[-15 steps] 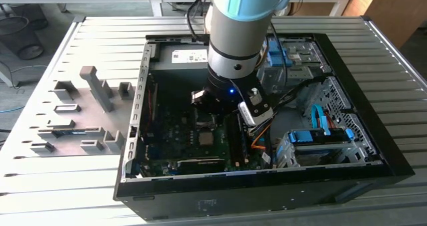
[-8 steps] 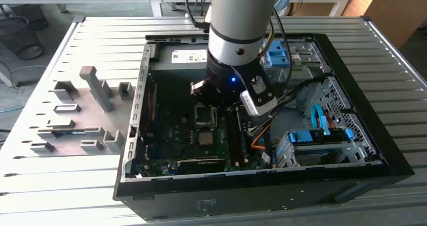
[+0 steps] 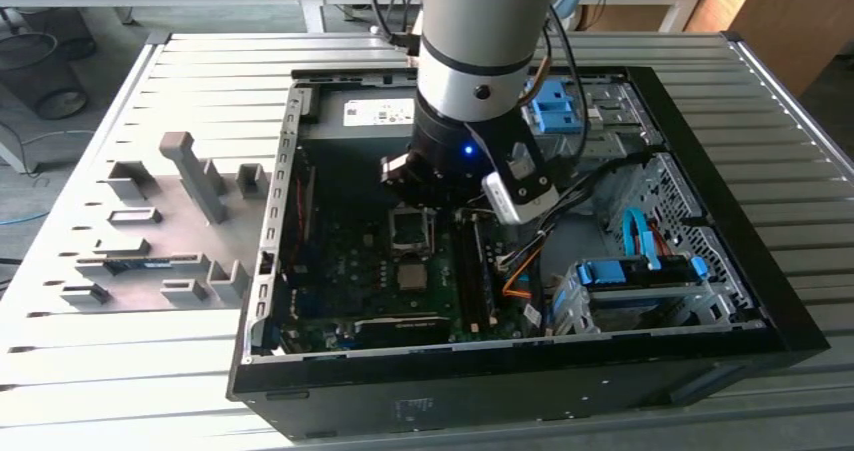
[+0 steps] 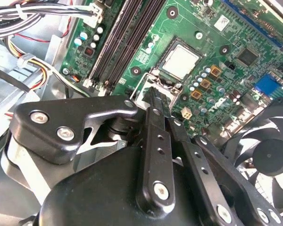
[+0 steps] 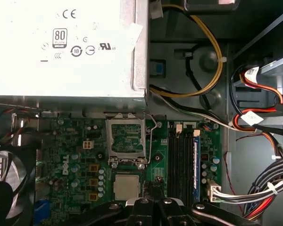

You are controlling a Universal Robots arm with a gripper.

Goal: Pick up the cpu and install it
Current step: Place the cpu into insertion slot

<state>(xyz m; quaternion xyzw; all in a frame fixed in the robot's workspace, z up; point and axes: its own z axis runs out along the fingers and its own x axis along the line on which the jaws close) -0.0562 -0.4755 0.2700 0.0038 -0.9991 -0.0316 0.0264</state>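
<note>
The cpu (image 5: 127, 187) is a small pale silvery square lying flat on the green motherboard, in the open black socket (image 5: 126, 141) with its metal frame swung open beside it. It also shows in the second wrist view as the cpu (image 4: 180, 61) and in the exterior view as the cpu (image 3: 414, 276). My gripper (image 5: 154, 187) hangs low over the board next to the cpu, on the memory-slot side, its black fingers (image 4: 153, 101) closed together with nothing between them. In the exterior view my gripper (image 3: 443, 203) is inside the open computer case, above the socket (image 3: 411, 229).
The grey power-supply box (image 5: 61, 47) borders the socket. Cable bundles (image 5: 254, 122) lie past the memory slots, where a blue-green stick (image 5: 196, 160) sits. A black fan (image 4: 269, 150) is nearby. Case walls (image 3: 274, 211) ring the board; a grey fixture (image 3: 174, 221) stands outside.
</note>
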